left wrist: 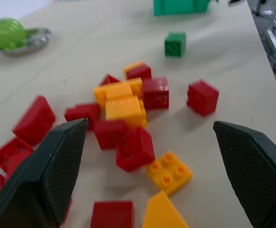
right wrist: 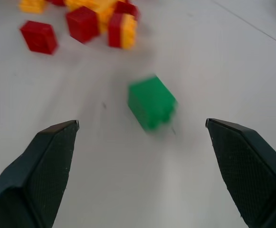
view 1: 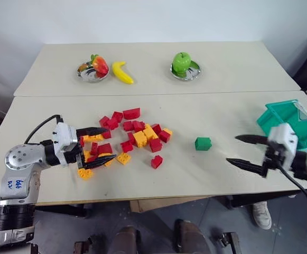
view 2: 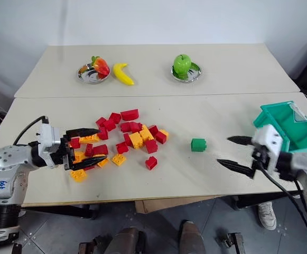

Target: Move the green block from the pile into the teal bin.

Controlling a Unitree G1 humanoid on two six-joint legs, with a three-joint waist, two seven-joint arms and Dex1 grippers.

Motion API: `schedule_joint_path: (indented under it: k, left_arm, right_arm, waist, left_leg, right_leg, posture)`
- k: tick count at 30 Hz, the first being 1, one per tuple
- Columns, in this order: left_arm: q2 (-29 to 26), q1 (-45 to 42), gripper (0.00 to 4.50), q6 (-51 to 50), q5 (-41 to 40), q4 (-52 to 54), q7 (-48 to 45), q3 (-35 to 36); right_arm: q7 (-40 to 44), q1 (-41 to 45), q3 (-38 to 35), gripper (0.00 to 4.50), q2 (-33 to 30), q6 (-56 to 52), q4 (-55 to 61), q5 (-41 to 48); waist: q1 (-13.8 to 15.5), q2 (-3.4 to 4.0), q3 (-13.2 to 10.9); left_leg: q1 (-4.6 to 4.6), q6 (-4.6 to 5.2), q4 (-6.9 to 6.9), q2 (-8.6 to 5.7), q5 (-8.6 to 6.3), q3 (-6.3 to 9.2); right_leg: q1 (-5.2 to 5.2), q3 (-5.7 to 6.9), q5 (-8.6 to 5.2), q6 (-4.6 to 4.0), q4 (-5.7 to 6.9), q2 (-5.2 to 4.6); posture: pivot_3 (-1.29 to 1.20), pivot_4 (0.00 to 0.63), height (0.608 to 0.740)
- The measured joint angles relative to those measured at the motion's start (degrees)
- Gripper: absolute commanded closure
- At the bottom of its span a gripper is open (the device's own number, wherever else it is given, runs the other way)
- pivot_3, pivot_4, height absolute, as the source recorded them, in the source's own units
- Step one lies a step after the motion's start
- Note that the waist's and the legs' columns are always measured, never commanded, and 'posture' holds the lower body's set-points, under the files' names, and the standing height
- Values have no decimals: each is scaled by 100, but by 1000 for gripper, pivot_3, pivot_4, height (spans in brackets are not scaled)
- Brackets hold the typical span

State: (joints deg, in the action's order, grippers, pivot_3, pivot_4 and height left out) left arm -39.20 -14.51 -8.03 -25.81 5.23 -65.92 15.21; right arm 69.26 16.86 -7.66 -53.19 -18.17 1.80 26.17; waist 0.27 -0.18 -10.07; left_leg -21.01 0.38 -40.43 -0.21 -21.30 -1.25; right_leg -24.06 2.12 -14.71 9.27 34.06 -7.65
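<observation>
Green block [view 1: 203, 143], plain green; pile [view 1: 126, 139] red, orange and yellow; teal bin [view 1: 292, 121] at the table's [view 1: 195, 180] right edge; table beige.

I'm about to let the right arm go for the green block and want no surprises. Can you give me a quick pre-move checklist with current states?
1. Right gripper open, nothing held: ok.
2. Green block standing free of the pile: ok.
3. Block lined up between the right gripper's fingers in the right wrist view: ok.
4. Bare tabletop between gripper and block: ok.
5. Left gripper open, at the pile, away from the block: ok.
6. Teal bin has room: cannot tell fully; inside partly hidden.
</observation>
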Motion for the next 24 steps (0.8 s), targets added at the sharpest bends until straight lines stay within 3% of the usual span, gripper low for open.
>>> schedule_joint_path:
  k: [8,15,18,24]
  left_arm:
    - [5,753,19,-240,-121,575,367,33]
    - [98,919,19,-274,-108,948,639,-185]
    - [94,940,0,-245,-94,977,649,-261]
    - [150,787,0,-213,-127,977,681,-333]
  right_arm:
    - [498,1756,1764,0,221,-166,-1020,-1225]
    - [325,2338,2142,0,778,413,-2190,-1926]
    - [389,2416,2162,638,933,637,-2474,-2041]
    - [478,2407,2086,2636,1059,801,-2611,-2040]
  waist:
    - [-32,1,1]
    - [-60,1,1]
    - [-59,1,1]
    - [-50,2,1]
  left_leg:
    - [-18,2,3,0,-10,-6]
    - [-17,-2,4,1,-10,-14]
    - [-17,-3,5,1,-10,-14]
    - [-17,-3,4,1,-10,-15]
  right_leg:
    - [-16,17,-1,-2,-8,-3]
    - [-21,18,-1,-2,-8,-3]
    - [-21,20,-1,-2,-8,-2]
    - [-21,20,-1,-3,-7,-3]
  posture:
    - [0,150,740]
    - [0,150,740]
    - [0,150,740]
    - [0,150,740]
